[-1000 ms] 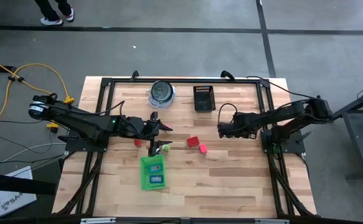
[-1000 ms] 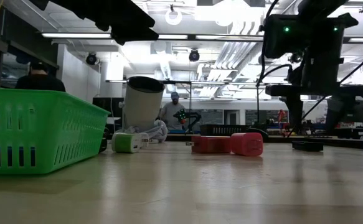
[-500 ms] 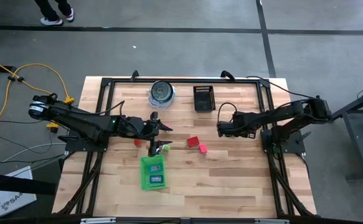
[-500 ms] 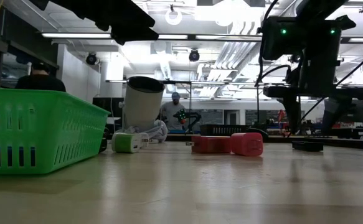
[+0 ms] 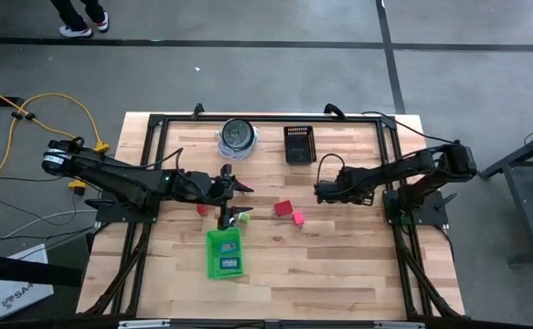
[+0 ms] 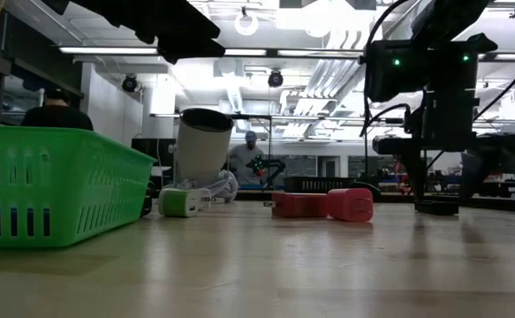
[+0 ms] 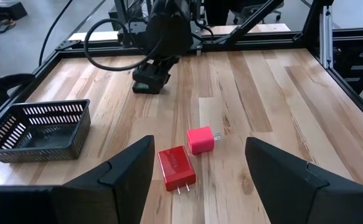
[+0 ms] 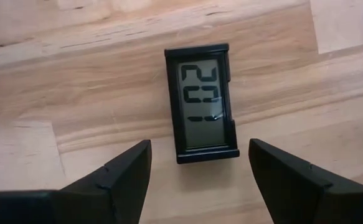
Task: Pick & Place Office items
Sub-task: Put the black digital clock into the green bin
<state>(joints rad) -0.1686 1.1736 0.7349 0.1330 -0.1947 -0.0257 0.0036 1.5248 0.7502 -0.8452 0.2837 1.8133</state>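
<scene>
Presently right gripper (image 8: pixel 198 180) hangs jaws apart over a small black display (image 8: pixel 202 102) lying flat on the table (image 5: pixel 339 247), right of centre in the high view. Risk, as judged: the display is thin and flat, so the fingers may skid over it or pinch an edge and flip it. Left gripper (image 7: pixel 197 171) also apart, empty, left of centre; red block (image 7: pixel 176 168) and pink block (image 7: pixel 200 139) lie loose mid-table. Green tray (image 5: pixel 223 253) lower centre holds blue pieces; black basket (image 5: pixel 299 143) and round container (image 5: pixel 238 135) at upper edge. Surface: pale wood planks in a black frame. Room: grey floor, yellow cable (image 5: pixel 28 114) at left, a person seated far back in the low view.
</scene>
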